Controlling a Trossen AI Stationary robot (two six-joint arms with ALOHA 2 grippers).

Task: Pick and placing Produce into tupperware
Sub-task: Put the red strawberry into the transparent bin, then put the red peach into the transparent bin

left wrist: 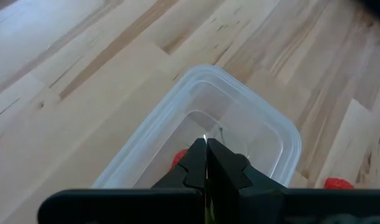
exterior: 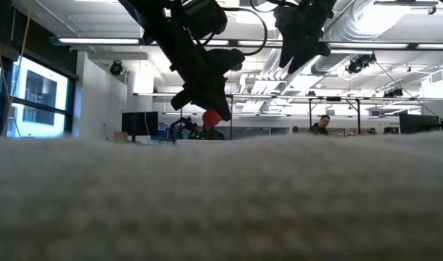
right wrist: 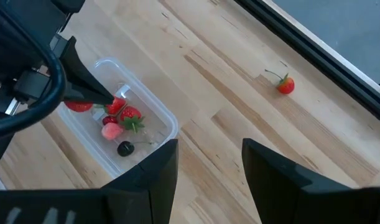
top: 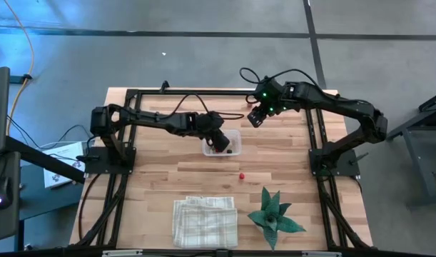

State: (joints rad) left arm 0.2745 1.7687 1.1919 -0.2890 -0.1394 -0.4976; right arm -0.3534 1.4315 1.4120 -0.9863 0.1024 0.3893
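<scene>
Red piece (exterior: 212,117) pinched between nearly shut jaws of left gripper (left wrist: 206,149), low over tupperware (left wrist: 283,134). Keep the tips inside the rim, well off the clear walls, and lower a little more before letting go. Open slowly, only as wide as needed, so nothing bounces out or knocks the produce (right wrist: 129,117) lying inside. Lift straight up afterwards, avoiding any drag on the light tub. Right gripper (right wrist: 208,144) hanging just beside, jaws part open and empty; hold it clear. Then go for the loose piece (top: 241,174) on the table (top: 168,178) near the tupperware.
</scene>
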